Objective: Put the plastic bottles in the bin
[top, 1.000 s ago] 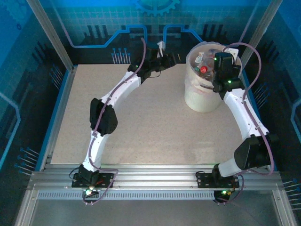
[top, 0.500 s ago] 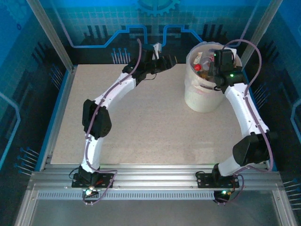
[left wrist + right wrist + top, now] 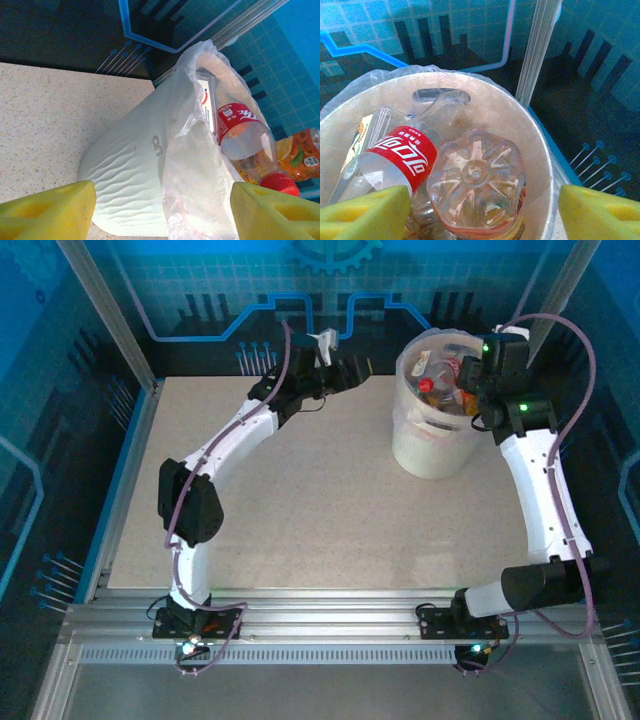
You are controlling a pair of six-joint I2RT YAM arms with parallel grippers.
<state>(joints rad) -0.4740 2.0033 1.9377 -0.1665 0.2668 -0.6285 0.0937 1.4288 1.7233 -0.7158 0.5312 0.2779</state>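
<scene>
Surface (image 3: 300, 500) is bare from the arm bases outward, so there's plenty of room to swing. The bin (image 3: 430, 445) sits far right with a loose bag liner (image 3: 195, 165). Plastic bottles (image 3: 475, 180) are heaped inside, and a red-label bottle (image 3: 402, 155) leans on the wall. They look light, thin-walled, crushable and slick. I'd grip across mid-body or at the stiffer neck. Right hand (image 3: 485, 200) is over the bin mouth, fingers wide, holding nothing. Left hand (image 3: 164, 200) is near the far edge, left of the bin, fingers apart and empty. Watch the rim, the liner and the frame post (image 3: 537, 50) behind; the bin likely tips easily.
</scene>
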